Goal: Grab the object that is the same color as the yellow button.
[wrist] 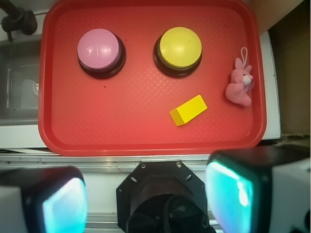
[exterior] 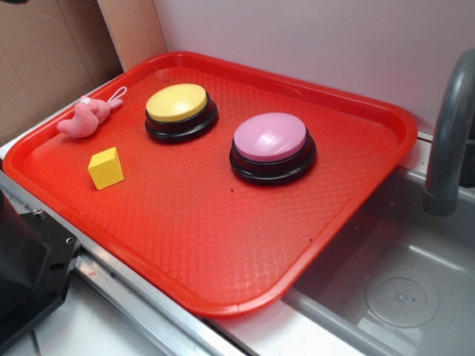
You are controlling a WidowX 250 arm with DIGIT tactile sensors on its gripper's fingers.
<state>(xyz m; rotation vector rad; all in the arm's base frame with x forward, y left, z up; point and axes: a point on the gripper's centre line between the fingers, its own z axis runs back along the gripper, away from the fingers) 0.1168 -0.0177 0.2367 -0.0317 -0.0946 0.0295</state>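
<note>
Wrist view: gripper (wrist: pixel 146 196) spread wide, holding nothing, high above the tray's (wrist: pixel 146 141) near edge. Yellow block (wrist: pixel 188 110) lies flat on the tray, between the yellow button (wrist: pixel 180 47) and pink plush (wrist: pixel 239 86).

Tool (wrist: pixel 148 201) fingers (wrist: pixel 233 194) blurred, cut by wrist frame bottom (tips unseen); faucet (exterior: pixel 451 133) cropped at exterior view's right edge.

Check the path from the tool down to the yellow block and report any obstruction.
Nothing visible blocks it. The tool sits open, high above the tray's near edge, and the yellow block lies apart on bare tray. The pink plush toy and the yellow button stand off to the side and beyond it.
</note>
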